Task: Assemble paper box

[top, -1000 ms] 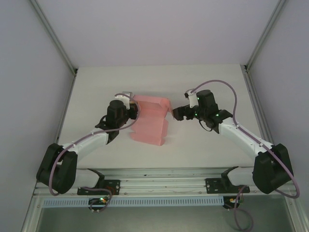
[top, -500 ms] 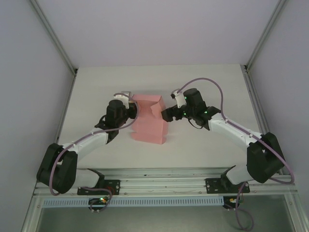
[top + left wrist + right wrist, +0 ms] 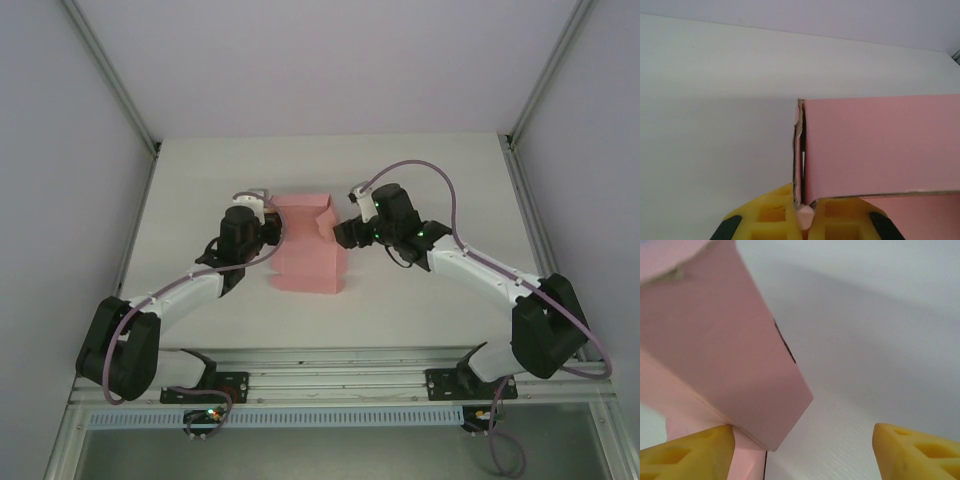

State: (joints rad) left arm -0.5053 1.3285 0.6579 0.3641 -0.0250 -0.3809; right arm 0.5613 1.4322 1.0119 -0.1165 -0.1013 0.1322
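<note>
- Between the two arms, at mid-bench, the paper box (image 3: pixel 305 262) is partly folded. Its base is held up off the bench (image 3: pixel 420 180), and panels are raised at the far and right sides.
- On the left side, the left fingers (image 3: pixel 777 216) are clamped together on the edge of the box's left wall, with the thin card pinched between them. This side is judged anchored.
- On the right side, the right fingers (image 3: pixel 687 449) stand apart. One sits against the lower corner of a tilted pink panel; the other is well clear, over bare bench. Nothing is gripped there.
- Step in hand, as judged: raising and setting the right-hand wall while the left grip steadies the box. The task appears about midway.
- Next move calls for the right fingers to take or press that panel upright along its crease. It must not drag the box out of the left grip, and thin card may buckle if squeezed off the crease.
</note>
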